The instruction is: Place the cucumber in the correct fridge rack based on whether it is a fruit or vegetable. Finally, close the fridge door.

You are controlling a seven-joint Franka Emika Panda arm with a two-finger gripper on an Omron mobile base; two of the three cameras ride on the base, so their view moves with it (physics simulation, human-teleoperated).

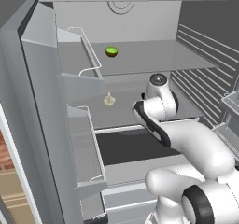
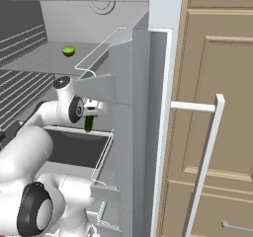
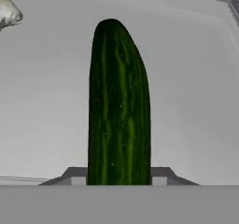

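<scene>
The two-finger gripper (image 2: 89, 113) is clamped on the slender dark green cucumber (image 3: 119, 106), which hangs from it just above the lower flat grey fridge rack (image 1: 122, 111). Farther in on that rack sits a whitish garlic bulb (image 1: 109, 99); a halved green kiwi (image 1: 111, 51) rests on the upper shelf (image 1: 154, 57).

Open fridge (image 1: 140, 17), pale grey inside, ribbed right wall (image 1: 205, 64). Round vent (image 1: 120, 6) high on the back wall. Wire-edged door bins (image 1: 86, 55) hanging on the open left door. Brown wood cabinet (image 2: 217, 73) right of the fridge, white bar handle (image 2: 210, 147) on the fridge's open right door.
</scene>
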